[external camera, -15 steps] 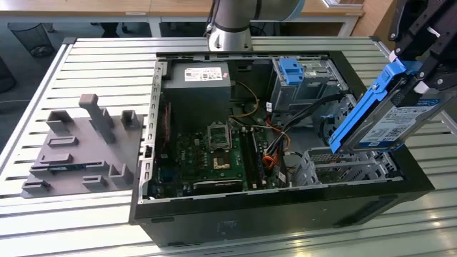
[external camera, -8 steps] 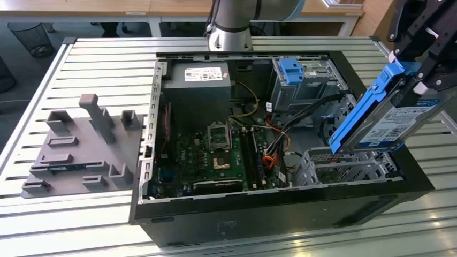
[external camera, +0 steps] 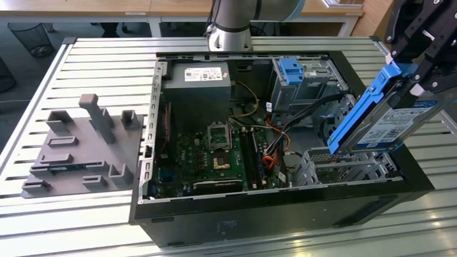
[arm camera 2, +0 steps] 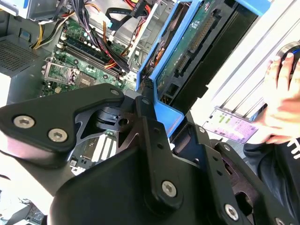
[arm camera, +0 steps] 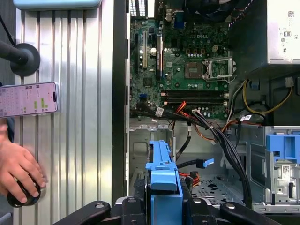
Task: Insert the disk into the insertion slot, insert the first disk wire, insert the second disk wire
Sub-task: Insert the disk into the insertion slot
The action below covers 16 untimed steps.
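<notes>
Disk (external camera: 397, 124), silver-grey with a white-and-blue label and framed by its blue carrier (external camera: 355, 115), hung on edge and tilted at the exterior view's right side of the open computer case (external camera: 236, 222). Its lower end was close over the insertion slot (external camera: 318, 163), the perforated silver cage in the case's near corner. I could not tell whether it touched the cage rim. The second wrist view showed the disk's green circuit-board face (arm camera 2: 187, 51).

The gripper (external camera: 416, 72) had its 2 black fingers closed on the carrier's upper end, jaws narrowed to the carrier's thickness. In the first wrist view the blue carrier edge (arm camera: 164, 180) stood up between the fingers, with the cage's wall (arm camera: 139, 154) and perforated floor beyond it.

A bundle of black and orange wires (arm camera: 206, 129) ran from the motherboard (arm camera: 187, 61) past the cage, and a black cable with a blue plug (arm camera: 206, 162) crossed the cage's open space. Further back stood the taller grey bay with a blue latch (external camera: 292, 69), beside the power supply (external camera: 200, 85).

Outside the case, a grey fixture block (external camera: 78, 144) lay on the slatted table (external camera: 107, 64) at the exterior view's left. A person's hand (arm camera: 18, 168) rested on a black knob near a phone (arm camera: 28, 99).
</notes>
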### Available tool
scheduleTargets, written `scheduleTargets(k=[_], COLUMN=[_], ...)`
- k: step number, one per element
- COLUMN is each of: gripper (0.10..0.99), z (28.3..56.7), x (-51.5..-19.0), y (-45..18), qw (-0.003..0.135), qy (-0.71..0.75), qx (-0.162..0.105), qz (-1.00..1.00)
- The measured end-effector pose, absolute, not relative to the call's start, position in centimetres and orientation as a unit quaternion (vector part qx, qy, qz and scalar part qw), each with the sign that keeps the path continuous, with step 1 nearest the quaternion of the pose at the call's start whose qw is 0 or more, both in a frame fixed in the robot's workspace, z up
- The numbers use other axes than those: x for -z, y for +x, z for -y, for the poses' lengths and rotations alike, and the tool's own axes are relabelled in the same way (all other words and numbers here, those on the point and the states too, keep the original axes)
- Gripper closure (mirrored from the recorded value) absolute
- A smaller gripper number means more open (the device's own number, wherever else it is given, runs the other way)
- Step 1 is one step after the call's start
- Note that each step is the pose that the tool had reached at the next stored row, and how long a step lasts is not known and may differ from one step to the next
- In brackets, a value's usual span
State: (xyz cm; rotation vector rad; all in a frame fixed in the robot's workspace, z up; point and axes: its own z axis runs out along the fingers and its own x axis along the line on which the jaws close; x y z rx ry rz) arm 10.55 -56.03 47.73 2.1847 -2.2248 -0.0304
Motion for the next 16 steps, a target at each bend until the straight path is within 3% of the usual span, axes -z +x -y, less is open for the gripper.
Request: scheduleTargets(k=[16], gripper=[0.718], z=[56.03], x=[-47.22], y=[9.65], qw=[0.008], qy=[0.701], qx=[0.006], qz=[0.713])
